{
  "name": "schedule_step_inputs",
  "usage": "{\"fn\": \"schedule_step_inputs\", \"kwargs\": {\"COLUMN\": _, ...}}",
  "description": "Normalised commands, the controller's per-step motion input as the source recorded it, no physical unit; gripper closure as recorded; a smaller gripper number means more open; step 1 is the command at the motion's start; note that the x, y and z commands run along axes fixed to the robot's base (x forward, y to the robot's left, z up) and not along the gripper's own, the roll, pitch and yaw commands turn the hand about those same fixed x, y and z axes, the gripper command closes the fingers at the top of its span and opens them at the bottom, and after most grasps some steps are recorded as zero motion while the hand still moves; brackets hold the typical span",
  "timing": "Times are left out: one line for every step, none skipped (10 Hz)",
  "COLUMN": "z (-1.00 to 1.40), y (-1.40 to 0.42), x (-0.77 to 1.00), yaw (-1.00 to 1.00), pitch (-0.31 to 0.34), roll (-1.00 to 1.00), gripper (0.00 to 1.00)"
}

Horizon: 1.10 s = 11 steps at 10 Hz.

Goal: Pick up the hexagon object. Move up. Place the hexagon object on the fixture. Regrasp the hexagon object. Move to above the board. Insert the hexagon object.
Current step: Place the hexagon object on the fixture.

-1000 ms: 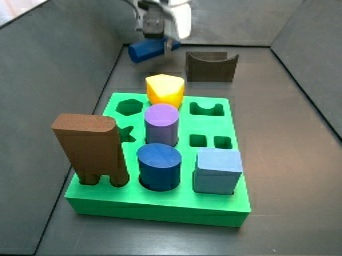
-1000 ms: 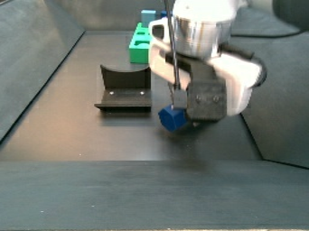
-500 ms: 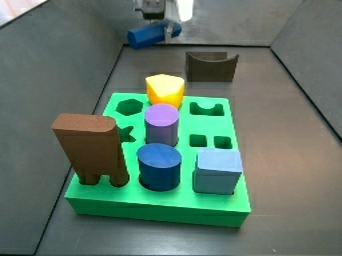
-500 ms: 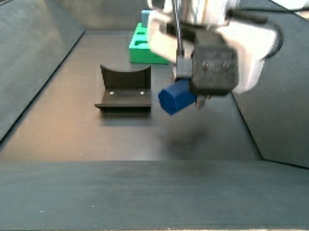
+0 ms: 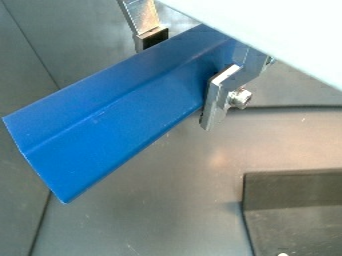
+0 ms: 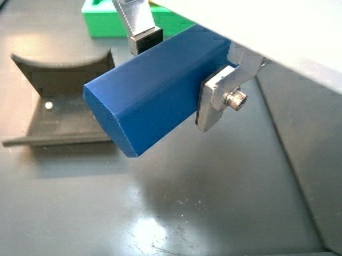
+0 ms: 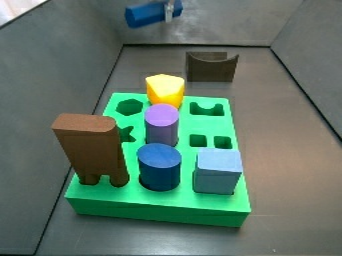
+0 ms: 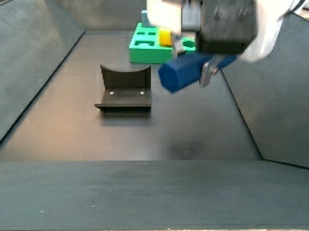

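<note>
My gripper (image 5: 183, 60) is shut on the hexagon object (image 5: 120, 115), a long blue six-sided bar, near one end. In both wrist views the silver fingers (image 6: 221, 92) clamp its flat sides and the bar (image 6: 150, 98) sticks out level. In a side view the gripper (image 8: 196, 65) holds the bar (image 8: 179, 74) high above the floor, to the right of the fixture (image 8: 125, 87). The fixture (image 7: 210, 66) is a dark block with a U notch, beyond the green board (image 7: 160, 207). The bar (image 7: 150, 13) shows at the top edge, where the gripper (image 7: 174, 8) is mostly cut off.
On the board stand a tall brown arch block (image 7: 90, 150), a yellow prism (image 7: 164, 90), a purple cylinder (image 7: 162, 125), a blue cylinder (image 7: 159, 165) and a light blue cube (image 7: 218, 170). The hexagon hole (image 7: 130, 105) is open. Grey walls enclose the floor.
My gripper has risen from near the floor, carrying the blue bar up with it. The fixture and board have not moved.
</note>
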Motion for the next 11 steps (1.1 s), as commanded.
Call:
{"fn": "schedule_step_inputs", "kwargs": {"z": 0.82, "y": 0.01, "x": -0.02, "yaw": -0.02, "pitch": 0.058, "roll": 0.04, "gripper": 1.00}}
{"fn": "schedule_step_inputs", "kwargs": {"z": 0.61, "y": 0.01, "x": -0.01, "yaw": -0.01, "pitch": 0.067, "roll": 0.05, "gripper": 1.00}}
{"fn": "schedule_step_inputs", "kwargs": {"z": 0.45, "y": 0.01, "x": -0.01, "yaw": -0.01, "pitch": 0.076, "roll": 0.04, "gripper": 1.00}}
{"fn": "schedule_step_inputs", "kwargs": {"z": 0.34, "y": 0.01, "x": 0.00, "yaw": 0.00, "pitch": 0.083, "roll": 0.04, "gripper": 1.00}}
{"fn": "schedule_step_inputs", "kwargs": {"z": 0.01, "y": -1.00, "x": 0.85, "yaw": 1.00, "pitch": 0.106, "roll": -0.07, "gripper": 1.00}}
{"fn": "schedule_step_inputs", "kwargs": {"z": -0.07, "y": -1.00, "x": 0.88, "yaw": 1.00, "pitch": 0.112, "roll": -0.06, "gripper": 1.00}}
{"fn": "schedule_step_inputs", "kwargs": {"z": -0.06, "y": -1.00, "x": 0.97, "yaw": 1.00, "pitch": 0.119, "roll": -0.07, "gripper": 1.00}}
{"fn": "schedule_step_inputs", "kwargs": {"z": -0.04, "y": -0.95, "x": 1.00, "yaw": 1.00, "pitch": 0.125, "roll": -0.07, "gripper": 1.00}}
{"fn": "schedule_step_inputs", "kwargs": {"z": -0.03, "y": -0.69, "x": 1.00, "yaw": 1.00, "pitch": 0.148, "roll": -0.07, "gripper": 1.00}}
{"fn": "schedule_step_inputs", "kwargs": {"z": -0.02, "y": -0.55, "x": 0.96, "yaw": 1.00, "pitch": 0.157, "roll": -0.07, "gripper": 1.00}}
{"fn": "schedule_step_inputs", "kwargs": {"z": -0.01, "y": -0.24, "x": 0.83, "yaw": 1.00, "pitch": 0.185, "roll": -0.07, "gripper": 1.00}}
